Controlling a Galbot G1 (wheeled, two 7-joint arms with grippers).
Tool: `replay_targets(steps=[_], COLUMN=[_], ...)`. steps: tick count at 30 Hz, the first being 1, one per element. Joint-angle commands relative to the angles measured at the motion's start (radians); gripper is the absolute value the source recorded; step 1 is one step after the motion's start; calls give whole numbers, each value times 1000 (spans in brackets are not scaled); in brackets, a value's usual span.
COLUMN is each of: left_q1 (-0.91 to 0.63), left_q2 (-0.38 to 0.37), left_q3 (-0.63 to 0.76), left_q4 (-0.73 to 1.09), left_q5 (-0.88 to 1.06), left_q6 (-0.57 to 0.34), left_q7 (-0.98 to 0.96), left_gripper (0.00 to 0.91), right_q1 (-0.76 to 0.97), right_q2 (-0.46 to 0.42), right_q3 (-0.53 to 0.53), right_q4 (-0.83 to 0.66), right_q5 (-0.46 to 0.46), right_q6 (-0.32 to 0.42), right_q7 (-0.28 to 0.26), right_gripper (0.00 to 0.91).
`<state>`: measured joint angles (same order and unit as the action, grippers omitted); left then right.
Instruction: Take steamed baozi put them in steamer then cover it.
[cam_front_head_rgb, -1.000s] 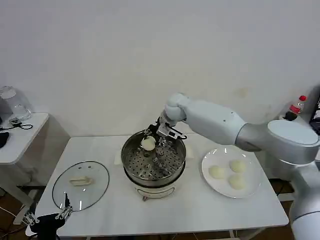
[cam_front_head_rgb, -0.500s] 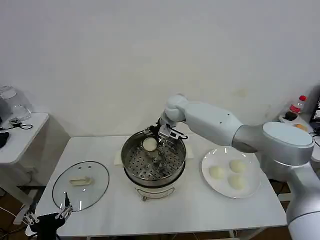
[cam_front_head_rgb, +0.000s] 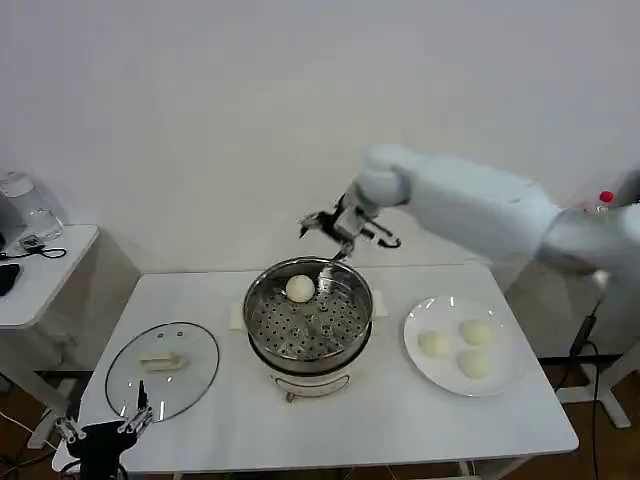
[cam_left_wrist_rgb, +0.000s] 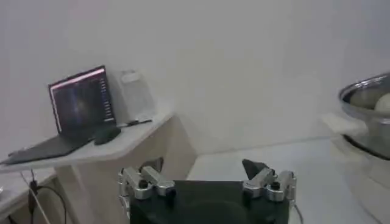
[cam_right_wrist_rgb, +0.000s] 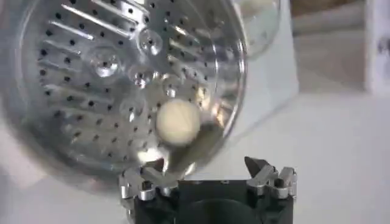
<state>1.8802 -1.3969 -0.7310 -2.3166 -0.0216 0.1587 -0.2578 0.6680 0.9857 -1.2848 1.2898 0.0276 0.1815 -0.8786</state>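
Risen right hand (cam_front_head_rgb: 345, 232) hangs open above baozi (cam_front_head_rgb: 300, 289) in steamer (cam_front_head_rgb: 308, 318)

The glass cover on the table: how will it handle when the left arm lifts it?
The cover lies flat, so its cream handle is probably the only good grip. Glass with a metal rim: likely rigid, fairly heavy and breakable. Held by that central handle, it may tilt.

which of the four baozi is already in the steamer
The lone baozi lying on the perforated floor at the far side of the steamer, below the open right gripper. The other three sit on the white plate.
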Motion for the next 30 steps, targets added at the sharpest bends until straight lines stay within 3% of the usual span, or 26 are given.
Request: replay_targets(steps=[1,4,7,14,21,26,30], left_q1=[-17,-26,-32,-47,-40,-32,-29], left_q2=[14,25,33,28,20,12,7], left_q3=[-4,3,14,33,28,20,13], left_q4=[-10,-3,4,7,3,1,-1], left_q5=[6,22,33,53,61,70,75], left_q6=[10,8,5,2,0,-3,-3], left_q7=[77,85,91,95,98,99,100], left_gripper=[907,907,907,907,907,907,907], right_q1=[119,78,56,-66,-293,-452,-513], right_q2=[-275,-378,-457,-531,-518,-453,-398], right_q3=[-123,-146,-188,-151,-20,120,171], right_q4=[178,239,296,338,272,188,140], right_q5=[108,116,122,102,74,49,11], right_q6=[-236,-310,-338,-376,-397,-397,-391], right_q7=[-10,6,12,24,28,34,19], right_gripper=[907,907,907,907,907,907,907])
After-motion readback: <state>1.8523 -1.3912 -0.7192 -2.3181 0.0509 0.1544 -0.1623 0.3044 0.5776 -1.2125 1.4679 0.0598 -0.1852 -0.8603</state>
